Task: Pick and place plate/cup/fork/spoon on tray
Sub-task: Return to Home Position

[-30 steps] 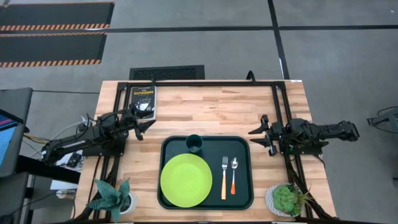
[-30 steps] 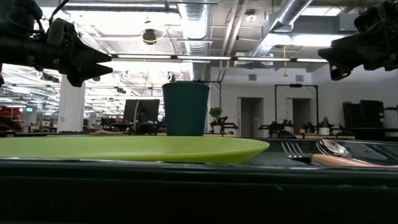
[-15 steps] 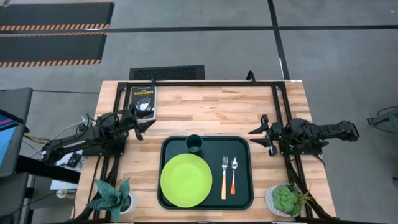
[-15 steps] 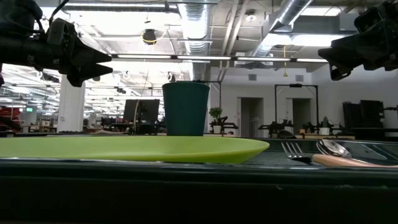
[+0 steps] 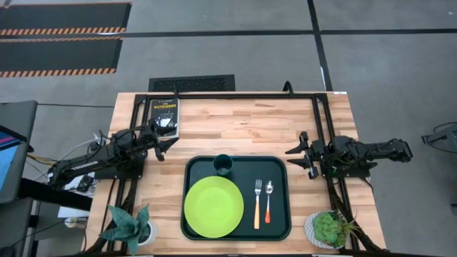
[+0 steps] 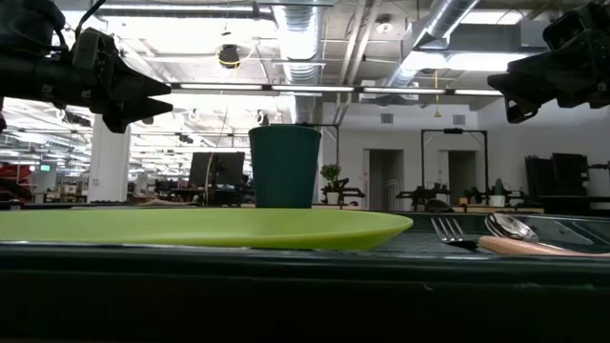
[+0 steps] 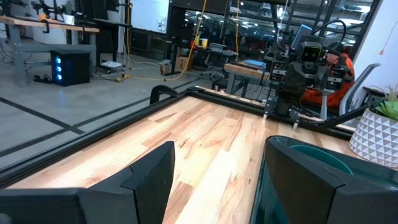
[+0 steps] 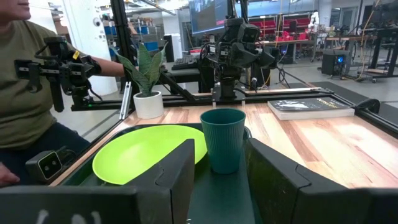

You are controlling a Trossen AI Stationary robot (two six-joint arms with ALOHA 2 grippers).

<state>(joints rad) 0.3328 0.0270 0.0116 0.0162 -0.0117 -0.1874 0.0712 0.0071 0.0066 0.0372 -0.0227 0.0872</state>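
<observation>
The dark green tray [image 5: 278, 171] lies at the table's near middle. On it rest the lime-green plate [image 5: 213, 207] at the left, the teal cup [image 5: 223, 164] upright at the far edge, the fork [image 5: 257, 203] and the spoon [image 5: 268, 200] side by side at the right. The cup [image 8: 222, 140] and plate [image 8: 146, 151] also show in the right wrist view. My left gripper [image 5: 166, 140] is open and empty, raised left of the tray. My right gripper [image 5: 298, 155] is open and empty, raised right of the tray.
A book [image 5: 163, 113] lies at the far left of the table. Potted plants stand at the near left corner [image 5: 128, 227] and the near right corner [image 5: 330, 228]. A black frame [image 5: 321, 114] runs along the table's far and right sides. A person [image 8: 25, 99] sits at the table's near side.
</observation>
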